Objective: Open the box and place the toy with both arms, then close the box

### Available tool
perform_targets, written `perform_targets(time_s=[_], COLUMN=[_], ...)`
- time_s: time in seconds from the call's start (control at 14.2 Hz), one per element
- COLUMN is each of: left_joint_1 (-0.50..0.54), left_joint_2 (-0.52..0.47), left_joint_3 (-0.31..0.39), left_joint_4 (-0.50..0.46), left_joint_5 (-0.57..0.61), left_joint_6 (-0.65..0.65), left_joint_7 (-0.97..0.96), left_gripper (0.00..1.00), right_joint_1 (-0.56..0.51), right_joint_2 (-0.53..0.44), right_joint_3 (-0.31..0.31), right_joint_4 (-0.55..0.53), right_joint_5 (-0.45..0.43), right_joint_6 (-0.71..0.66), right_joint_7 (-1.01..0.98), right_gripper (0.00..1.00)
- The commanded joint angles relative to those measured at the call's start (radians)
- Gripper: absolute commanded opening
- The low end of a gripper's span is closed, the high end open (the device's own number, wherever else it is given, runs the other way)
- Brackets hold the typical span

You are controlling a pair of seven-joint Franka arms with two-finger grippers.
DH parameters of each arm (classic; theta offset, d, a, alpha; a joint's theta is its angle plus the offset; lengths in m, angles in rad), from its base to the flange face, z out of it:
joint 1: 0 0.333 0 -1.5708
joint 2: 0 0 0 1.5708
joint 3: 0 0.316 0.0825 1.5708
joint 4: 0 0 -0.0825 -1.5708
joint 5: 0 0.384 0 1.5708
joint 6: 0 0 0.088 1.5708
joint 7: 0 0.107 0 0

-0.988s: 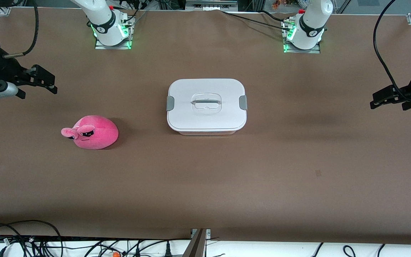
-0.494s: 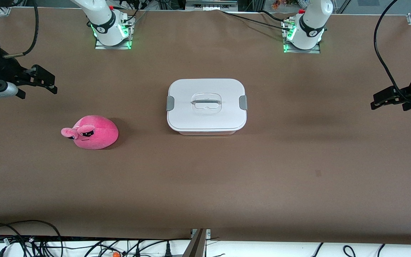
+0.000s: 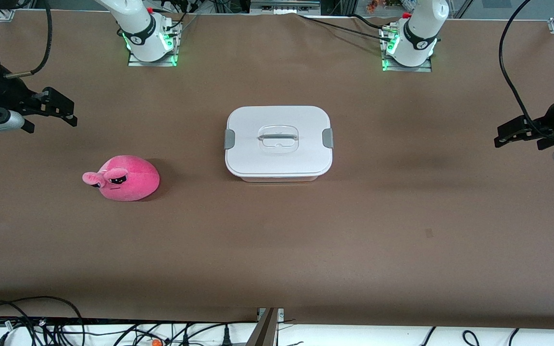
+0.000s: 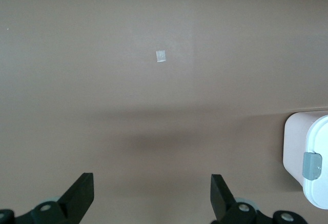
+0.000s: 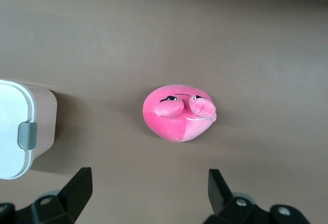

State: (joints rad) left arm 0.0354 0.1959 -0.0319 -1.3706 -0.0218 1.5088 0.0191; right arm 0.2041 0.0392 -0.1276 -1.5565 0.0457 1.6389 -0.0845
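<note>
The box [image 3: 278, 144] stands closed at the middle of the table, its white lid on and a grey clip [image 3: 229, 139] at each end. The pink plush toy [image 3: 123, 179] lies on the table toward the right arm's end, a little nearer the front camera than the box. My right gripper [image 3: 70, 113] is open and empty above the table at that end; its wrist view shows the toy [image 5: 177, 114] and a box end [image 5: 43, 116] past the open gripper [image 5: 148, 183]. My left gripper [image 3: 498, 136] is open and empty over its own end; its wrist view [image 4: 150, 185] shows a box end [image 4: 294, 147].
The arm bases [image 3: 151, 45] [image 3: 409, 48] stand along the table's back edge. Cables [image 3: 41, 327] lie below the table's front edge. A small pale mark [image 4: 161, 56] is on the brown table surface, also in the front view [image 3: 428, 233].
My left gripper has shifted slightly toward the middle of the table. The right arm, the box and the toy have not moved.
</note>
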Motion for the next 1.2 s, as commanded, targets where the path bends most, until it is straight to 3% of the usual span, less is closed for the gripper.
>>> perform_targets(time_s=[0.0, 0.21, 0.28, 0.49, 0.78, 1.13], left_joint_1=[-0.014, -0.048, -0.072, -0.170, -0.379, -0.586], left_joint_2=[0.005, 0.013, 0.022, 0.045, 0.117, 0.221], left_joint_3=[-0.046, -0.159, -0.167, -0.172, -0.171, -0.171], left_joint_4=[0.004, 0.004, 0.007, -0.004, 0.007, 0.007], left_joint_5=[-0.006, 0.009, 0.008, 0.003, 0.008, 0.115], left_joint_6=[-0.001, 0.004, 0.005, 0.002, 0.013, 0.173], left_joint_7=[0.004, -0.002, -0.002, 0.012, 0.013, 0.117], left_gripper=[1.00, 1.00, 1.00, 1.00, 1.00, 1.00], right_joint_1=[0.000, 0.001, 0.001, 0.001, 0.000, 0.000], right_joint_2=[0.002, 0.002, 0.002, 0.002, 0.002, 0.002], right_joint_3=[-0.001, 0.000, 0.000, 0.000, -0.001, -0.001], right_joint_4=[0.016, 0.016, 0.015, 0.015, 0.015, 0.015], right_joint_5=[0.017, 0.017, 0.017, 0.017, 0.019, 0.017], right_joint_6=[-0.007, -0.007, -0.007, -0.008, -0.008, -0.010], right_joint_7=[-0.009, -0.009, -0.009, -0.009, -0.009, -0.009], right_gripper=[1.00, 1.00, 1.00, 1.00, 1.00, 1.00])
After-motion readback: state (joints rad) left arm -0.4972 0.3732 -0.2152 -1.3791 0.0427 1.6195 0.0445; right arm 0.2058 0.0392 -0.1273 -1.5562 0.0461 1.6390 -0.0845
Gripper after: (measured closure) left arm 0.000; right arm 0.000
